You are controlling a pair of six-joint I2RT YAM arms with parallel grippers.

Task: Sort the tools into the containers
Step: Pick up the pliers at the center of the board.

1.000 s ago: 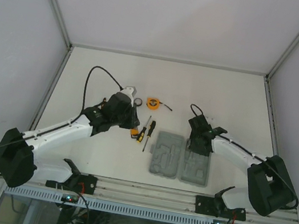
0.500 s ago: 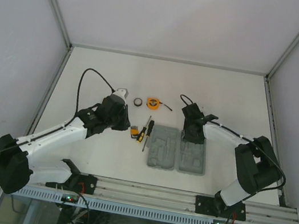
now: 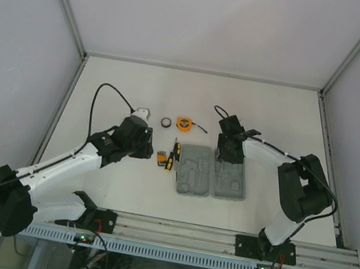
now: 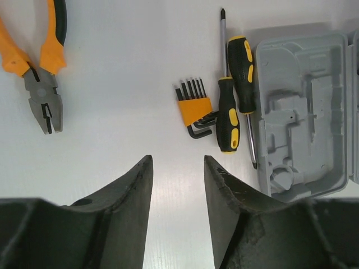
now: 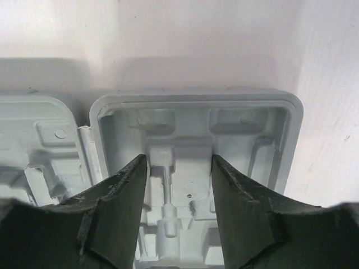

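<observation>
The left claw hangs with its jaws wide and nothing between them. It is over bare counter, with the pliers at its 11 o'clock and the hex-key set at its 1 o'clock. The right claw is also parted and grips nothing I can make out. It sits low over the right half of the grey tool case, and has been shifting it left and toward the back.

The step in hand looks like picking the first tool. In the left wrist view both screwdrivers lie along the 12–6 line just beside the case. The shorter one has its tip to 12, and the longer one has its tip toward 6. The hex keys fan toward 12, and the pliers point their nose to 6 with the handles up at 12. Since the jaws stand at 9 and 3, they already cross these long axes. So the wrist likely needs little turn: slide over one tool, come down on the middle of its handle and close there. The screwdrivers touch, so the neighbour may get dragged along.
</observation>
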